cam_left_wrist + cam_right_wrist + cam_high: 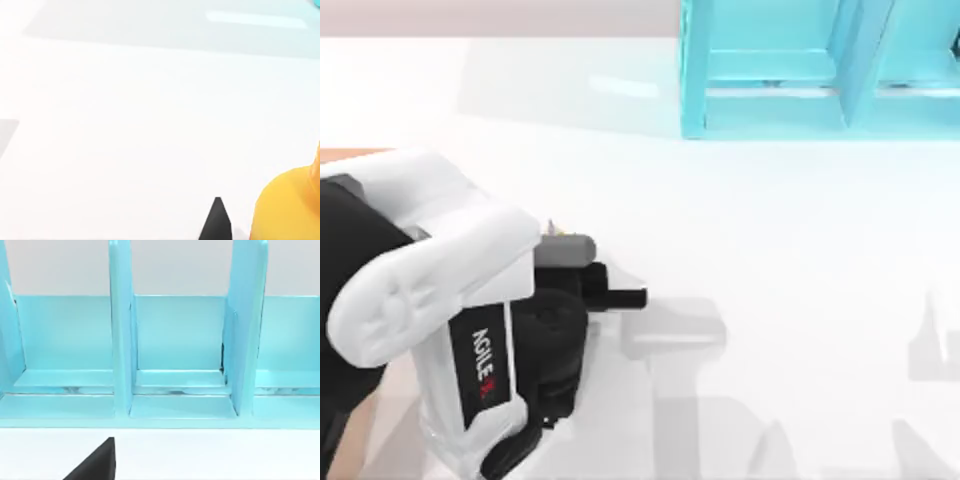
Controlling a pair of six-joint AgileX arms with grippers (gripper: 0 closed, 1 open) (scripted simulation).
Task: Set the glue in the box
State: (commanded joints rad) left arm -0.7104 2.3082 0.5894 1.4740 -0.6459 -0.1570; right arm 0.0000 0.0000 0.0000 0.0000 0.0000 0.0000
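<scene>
Left arm: nearest the top camera, white and black bulk at the table's left, left gripper (605, 290) pointing down and toward the turquoise frame (820, 70).
Left jaws: can't tell whether spread or pinching; I see one dark fingertip (216, 220) in the left wrist view, just beside the bottle.
Glue (287, 205): yellow-orange body close under the left wrist camera, beside that fingertip, well short of the turquoise frame. Contact unclear.
Box (345, 155): I read the thin brown strip behind the left arm as its edge, far from the turquoise frame.
Handling: I judge it light, stiff plastic, smooth and a bit slippery. Best taken across the body, not the nozzle.
Top vs left wrist: top view hides the bottle under the arm; left wrist view shows its body.
Right gripper (95, 462): one dark finger over bare table, facing the turquoise frame's compartments; jaw state can't be told.
</scene>
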